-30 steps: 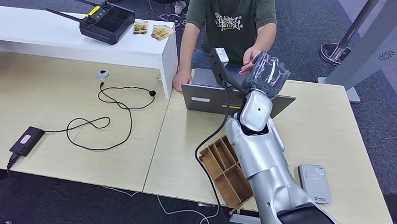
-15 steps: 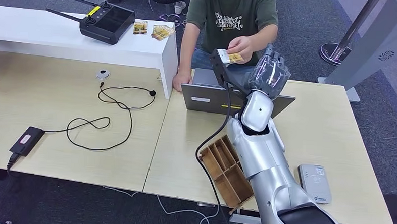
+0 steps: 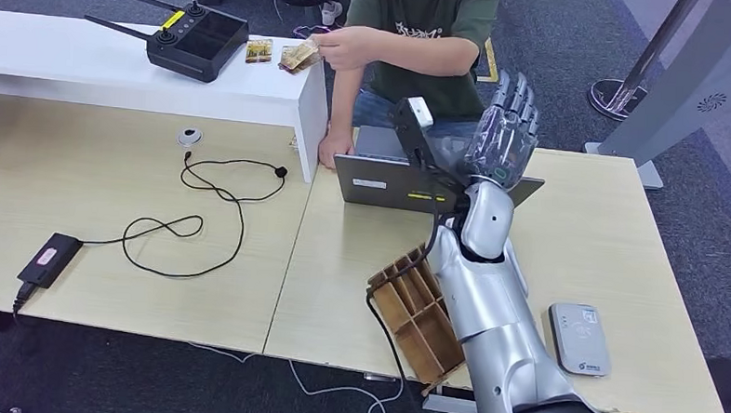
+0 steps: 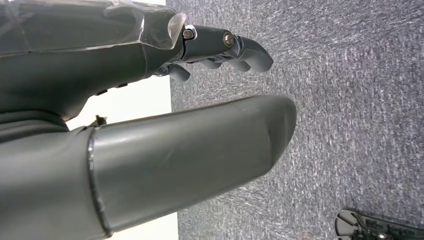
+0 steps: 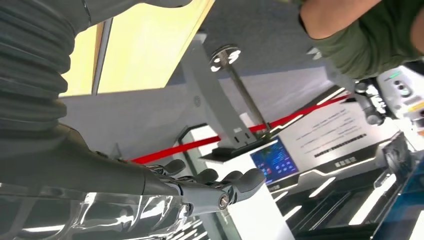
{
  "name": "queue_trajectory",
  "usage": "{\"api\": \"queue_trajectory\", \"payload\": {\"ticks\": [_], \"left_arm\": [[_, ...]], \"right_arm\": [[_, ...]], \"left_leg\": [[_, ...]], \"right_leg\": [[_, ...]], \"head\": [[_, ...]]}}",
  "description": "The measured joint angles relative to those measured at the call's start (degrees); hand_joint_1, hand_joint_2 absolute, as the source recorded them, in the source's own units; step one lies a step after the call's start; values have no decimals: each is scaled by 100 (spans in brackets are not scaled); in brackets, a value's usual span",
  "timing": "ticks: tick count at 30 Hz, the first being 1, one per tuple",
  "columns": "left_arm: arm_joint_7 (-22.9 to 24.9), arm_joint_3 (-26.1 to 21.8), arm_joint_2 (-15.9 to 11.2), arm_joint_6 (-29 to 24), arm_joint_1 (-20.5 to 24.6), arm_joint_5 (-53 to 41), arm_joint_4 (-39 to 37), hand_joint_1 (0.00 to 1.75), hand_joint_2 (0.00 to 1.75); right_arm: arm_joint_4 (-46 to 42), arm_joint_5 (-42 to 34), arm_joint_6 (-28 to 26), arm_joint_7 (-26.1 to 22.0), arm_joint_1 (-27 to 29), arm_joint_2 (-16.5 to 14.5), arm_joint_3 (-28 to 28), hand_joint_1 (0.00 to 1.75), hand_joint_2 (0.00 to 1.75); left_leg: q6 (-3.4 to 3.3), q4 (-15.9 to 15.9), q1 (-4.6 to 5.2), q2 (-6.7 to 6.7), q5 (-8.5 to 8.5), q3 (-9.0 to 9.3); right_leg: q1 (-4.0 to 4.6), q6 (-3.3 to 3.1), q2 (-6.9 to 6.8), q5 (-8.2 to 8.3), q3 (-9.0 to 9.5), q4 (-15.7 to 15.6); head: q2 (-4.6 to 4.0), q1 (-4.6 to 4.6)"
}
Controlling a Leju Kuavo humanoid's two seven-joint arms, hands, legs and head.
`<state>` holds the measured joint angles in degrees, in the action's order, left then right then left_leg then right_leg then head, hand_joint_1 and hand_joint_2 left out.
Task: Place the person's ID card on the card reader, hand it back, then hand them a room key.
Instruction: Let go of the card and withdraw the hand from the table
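Observation:
My right hand is raised above the laptop, its fingers spread and holding nothing. The person in the green shirt reaches across to the white shelf and holds a yellowish card there, beside other cards. The grey card reader lies on the desk by my right arm, with nothing on it. In the left wrist view my left hand hangs over carpet, fingers a little bent, nothing in it.
A wooden compartment tray sits at the desk's near edge against my right arm. A black remote controller is on the white shelf. A cable and a power adapter lie on the left desk.
The person took the yellowish card from my right hand and carried it over to the white shelf. My right hand uncurled its fingers and rose slightly.

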<state>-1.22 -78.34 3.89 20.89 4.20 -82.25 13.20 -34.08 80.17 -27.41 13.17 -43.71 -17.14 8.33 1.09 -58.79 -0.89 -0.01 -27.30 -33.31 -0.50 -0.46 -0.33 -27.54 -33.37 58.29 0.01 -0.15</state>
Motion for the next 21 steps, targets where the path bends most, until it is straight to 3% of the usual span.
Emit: {"api": "queue_trajectory", "payload": {"ticks": [8, 13, 21], "left_arm": [[-82, -7, 7, -26, -48, 179, 0, 0, 0], [-136, -16, 44, -45, -98, 254, 0, 0, 0], [-145, -98, 103, -85, -138, 367, 0, 0, 0]], "right_arm": [[-1918, -1136, -249, -1177, 1274, 16, 29, 0, 175], [-3186, -1482, -519, -1379, 2026, 123, 163, 0, 175], [-4408, -1890, -1175, -1575, 2947, 387, 122, 0, 175]], "left_leg": [[1, 0, 0, -1, -3, -1], [0, 0, 1, 2, -5, -4], [-1, 0, 2, 3, -5, -3]], "right_leg": [[0, 0, 0, -2, -3, -2], [-1, 0, 2, -3, -8, -4], [-1, 0, 3, -2, -8, -5]], "head": [[0, 0], [0, -1], [1, 1]]}}
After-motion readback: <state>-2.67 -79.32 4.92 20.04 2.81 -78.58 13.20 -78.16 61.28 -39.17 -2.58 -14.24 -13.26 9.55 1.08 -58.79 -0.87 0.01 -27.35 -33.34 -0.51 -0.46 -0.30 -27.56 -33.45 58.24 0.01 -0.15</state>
